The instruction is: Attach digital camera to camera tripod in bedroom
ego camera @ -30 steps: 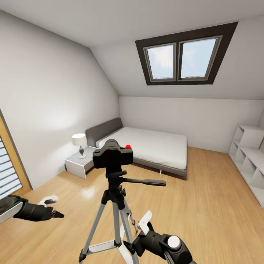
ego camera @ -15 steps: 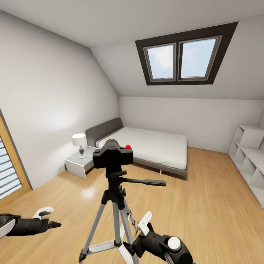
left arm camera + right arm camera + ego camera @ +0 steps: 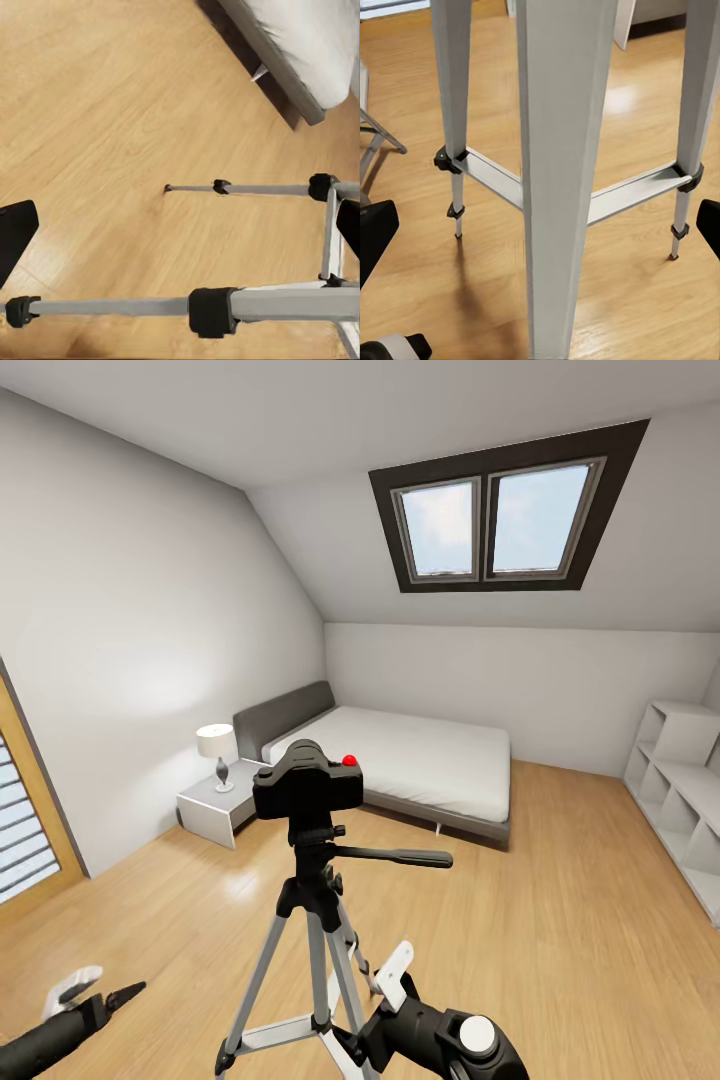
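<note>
The digital camera sits on top of the camera tripod, right on its black head, in the middle of the bedroom. The camera is black and has a little red button on top. A long black handle sticks out from the tripod's head toward the right. The tripod stands on the wood floor with its grey legs spread out. Behind it is a grey bed by the far wall, and a small white bedside table with a lamp on it stands beside the bed. A skylight with a dark frame is in the sloped ceiling. White shelves stand at the right wall. The left gripper is low at the left, well apart from the tripod, with its two fingers spread and nothing between them. The right gripper is low down, just beside the tripod's legs, and its fingers are spread too and hold nothing. In the left wrist view, the tripod's legs and the corner of the bed show over the floor. In the right wrist view, the tripod's legs are very close, with flat grey braces joining them.
</note>
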Controlling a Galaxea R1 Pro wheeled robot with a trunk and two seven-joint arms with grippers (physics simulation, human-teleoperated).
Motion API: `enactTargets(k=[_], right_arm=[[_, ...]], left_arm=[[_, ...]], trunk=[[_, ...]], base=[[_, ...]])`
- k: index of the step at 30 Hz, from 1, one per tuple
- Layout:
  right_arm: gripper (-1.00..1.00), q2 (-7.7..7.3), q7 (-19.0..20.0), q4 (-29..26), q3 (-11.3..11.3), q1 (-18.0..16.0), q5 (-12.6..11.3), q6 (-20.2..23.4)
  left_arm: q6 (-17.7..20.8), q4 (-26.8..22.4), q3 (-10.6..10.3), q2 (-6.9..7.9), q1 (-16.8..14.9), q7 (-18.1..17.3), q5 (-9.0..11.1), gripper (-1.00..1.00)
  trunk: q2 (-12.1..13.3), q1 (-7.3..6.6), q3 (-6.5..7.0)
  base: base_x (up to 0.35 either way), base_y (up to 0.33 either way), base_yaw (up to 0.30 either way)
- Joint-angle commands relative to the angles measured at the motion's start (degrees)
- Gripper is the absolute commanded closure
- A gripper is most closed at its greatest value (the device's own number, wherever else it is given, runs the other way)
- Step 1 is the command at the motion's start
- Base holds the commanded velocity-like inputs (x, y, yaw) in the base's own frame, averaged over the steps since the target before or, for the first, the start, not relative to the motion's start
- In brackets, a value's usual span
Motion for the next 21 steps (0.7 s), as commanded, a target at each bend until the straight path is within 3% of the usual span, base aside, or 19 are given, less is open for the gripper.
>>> enactTargets(k=[1, 6, 8, 9, 12, 13, 21], right_arm=[[-1.0, 0.01, 0.36, -0.09, 0.0, -0.01, 0.63, 0.15], [-1.0, 0.03, 0.36, -0.11, -0.03, 0.02, 0.66, 0.15], [-1.0, 0.04, 0.36, -0.12, -0.05, 0.03, 0.67, 0.15], [-1.0, 0.04, 0.36, -0.12, -0.06, 0.03, 0.68, 0.15], [-1.0, 0.05, 0.36, -0.13, -0.07, 0.03, 0.71, 0.15], [-1.0, 0.05, 0.36, -0.13, -0.07, 0.03, 0.71, 0.15], [-1.0, 0.05, 0.34, -0.2, -0.07, 0.04, 0.77, 0.15]], left_arm=[[-0.4, -0.05, -0.42, -0.03, 0.6, 0.25, 2.24, -1.0], [-1.93, -0.09, -0.58, -1.04, 1.53, 1.83, 4.97, -1.0], [-2.34, -0.07, -0.58, -2.06, 2.01, 2.78, 5.71, -1.0], [-2.61, 0.03, -0.51, -3.36, 2.67, 4.27, 6.3, -1.0], [-2.87, 0.36, -0.41, -5.31, 3.46, 8.07, 8.16, -1.0], [-2.87, 0.36, -0.41, -5.31, 3.46, 8.07, 8.16, -1.0], [-3.15, 1.87, -0.52, -11.16, 6.14, 20.84, 17.0, -1.0]], trunk=[[-0.05, 0.03, -0.02], [-0.05, 0.03, -0.02], [-0.05, 0.03, -0.02], [-0.05, 0.03, -0.02], [-0.05, 0.03, -0.02], [-0.05, 0.03, -0.02], [-0.05, 0.03, -0.02]], base=[[0.0, 0.0, 0.0], [0.0, 0.0, 0.0], [0.0, 0.0, 0.0], [0.0, 0.0, 0.0], [0.0, 0.0, 0.0], [0.0, 0.0, 0.0], [0.0, 0.0, 0.0]])
